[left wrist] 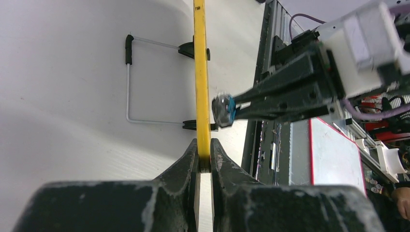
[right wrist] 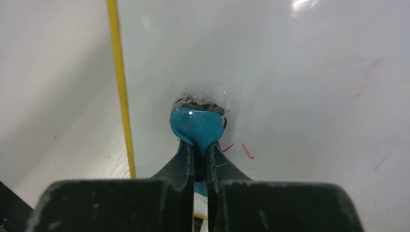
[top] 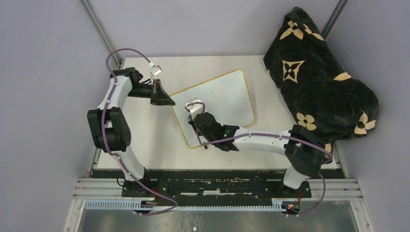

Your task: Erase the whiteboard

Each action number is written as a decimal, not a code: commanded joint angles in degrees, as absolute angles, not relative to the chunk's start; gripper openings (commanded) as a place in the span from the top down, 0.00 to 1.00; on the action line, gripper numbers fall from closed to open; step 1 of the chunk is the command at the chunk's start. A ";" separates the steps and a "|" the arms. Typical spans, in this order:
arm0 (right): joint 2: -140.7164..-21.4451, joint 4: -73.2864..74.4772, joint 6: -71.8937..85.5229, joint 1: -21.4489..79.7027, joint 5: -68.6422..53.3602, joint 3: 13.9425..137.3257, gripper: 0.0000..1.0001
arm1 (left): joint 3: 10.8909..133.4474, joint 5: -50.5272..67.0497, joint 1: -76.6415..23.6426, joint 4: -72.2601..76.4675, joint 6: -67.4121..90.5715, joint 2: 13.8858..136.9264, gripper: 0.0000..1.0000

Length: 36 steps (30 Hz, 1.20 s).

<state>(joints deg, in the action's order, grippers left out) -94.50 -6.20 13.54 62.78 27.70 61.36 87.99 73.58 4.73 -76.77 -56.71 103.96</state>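
The whiteboard (top: pixel 227 99), white with a thin yellow frame, lies tilted on the table. My left gripper (top: pixel 168 101) is shut on its left edge; the left wrist view shows the yellow frame (left wrist: pixel 199 72) pinched between the jaws of the left gripper (left wrist: pixel 205 162). My right gripper (top: pixel 196 119) is shut on a blue eraser (right wrist: pixel 198 123) and presses it onto the board surface (right wrist: pixel 300 72) near the left frame edge (right wrist: pixel 121 96). Small red marks (right wrist: pixel 246 151) remain beside the eraser. The eraser also shows in the left wrist view (left wrist: pixel 223 110).
A black blanket with a tan flower pattern (top: pixel 319 82) is heaped at the back right, beside the board's right edge. The board's wire stand with black feet (left wrist: pixel 145 82) is attached to the back of the board. A metal rail (top: pixel 217 188) runs along the near edge.
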 commanded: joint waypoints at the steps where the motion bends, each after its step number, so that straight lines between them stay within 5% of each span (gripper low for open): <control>1: -97.12 -10.02 14.83 65.70 28.33 62.46 0.99 | 86.93 69.31 3.87 -75.47 -59.20 102.77 0.97; 23: -85.94 -8.79 14.70 53.92 31.83 51.61 0.99 | 86.67 68.91 3.87 -75.50 -59.44 102.58 0.97; 36: -94.06 -11.65 16.93 62.11 27.23 56.63 0.99 | 87.00 69.22 3.78 -75.50 -58.89 102.57 0.97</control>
